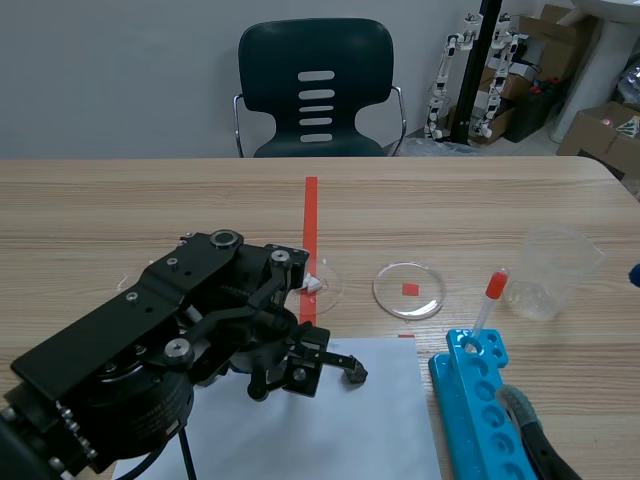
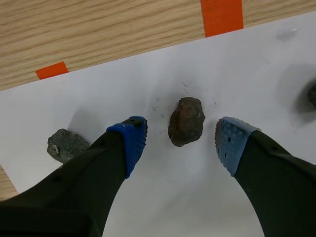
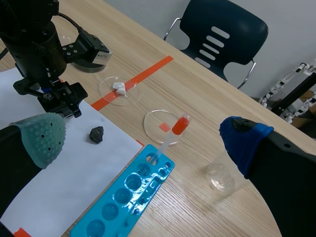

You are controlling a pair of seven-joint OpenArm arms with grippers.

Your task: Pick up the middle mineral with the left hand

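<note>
The middle mineral (image 2: pixel 186 121), a brown lumpy stone, lies on the white paper (image 2: pixel 197 197). My left gripper (image 2: pixel 181 142) is down and closing around it, one blue pad (image 2: pixel 132 140) on each side and neither touching it. A grey mineral (image 2: pixel 66 145) sits beside one finger. A third dark mineral (image 2: pixel 312 94) lies past the other finger and also shows as a dark stone (image 3: pixel 96 134) in the right wrist view. In the scene view the left arm (image 1: pixel 180 320) hides all but one of the stones. My right gripper (image 3: pixel 143 140) is open and holds nothing, raised over the blue rack.
A petri dish (image 1: pixel 318 283) with a white lump sits on the red tape, with an empty dish (image 1: pixel 408 290) to its right. A blue tube rack (image 1: pixel 480 400) holds a red-bulbed pipette (image 1: pixel 490 300). A clear plastic cup (image 1: pixel 553 272) stands at the right. A chair (image 1: pixel 315 90) stands behind the table.
</note>
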